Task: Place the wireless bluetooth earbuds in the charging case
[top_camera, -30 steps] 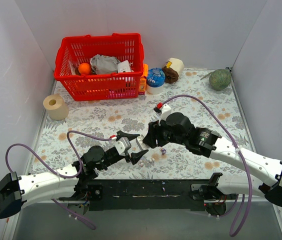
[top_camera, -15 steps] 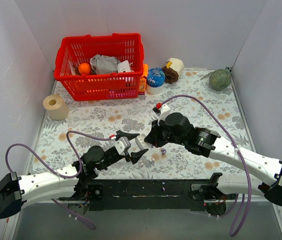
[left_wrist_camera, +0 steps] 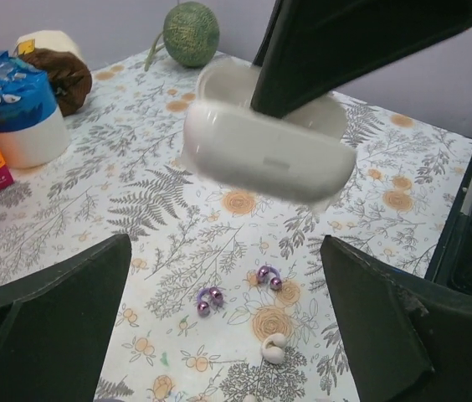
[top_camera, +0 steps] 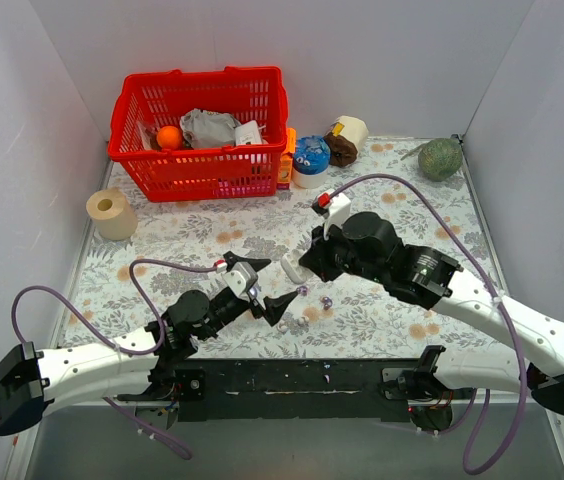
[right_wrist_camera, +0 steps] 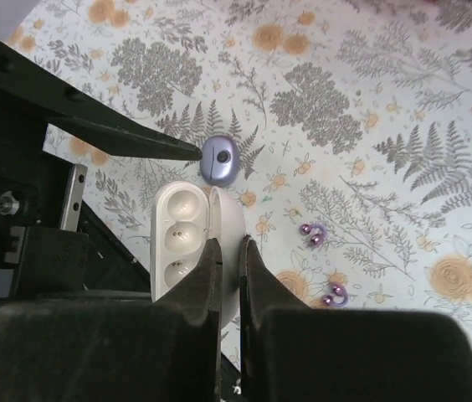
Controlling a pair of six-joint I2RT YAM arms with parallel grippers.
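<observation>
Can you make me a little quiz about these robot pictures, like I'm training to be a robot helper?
1. True or false: the two purple earbuds sit inside the open white case.
2. Fill in the gap: the left gripper has its jaws wide ____, with nothing between them.
3. Pick one. Who pinches the case's wall? A) the left gripper B) the right gripper C) nobody

Key
1. False. Both lie on the flowery table, below the lifted case.
2. open
3. B
</observation>
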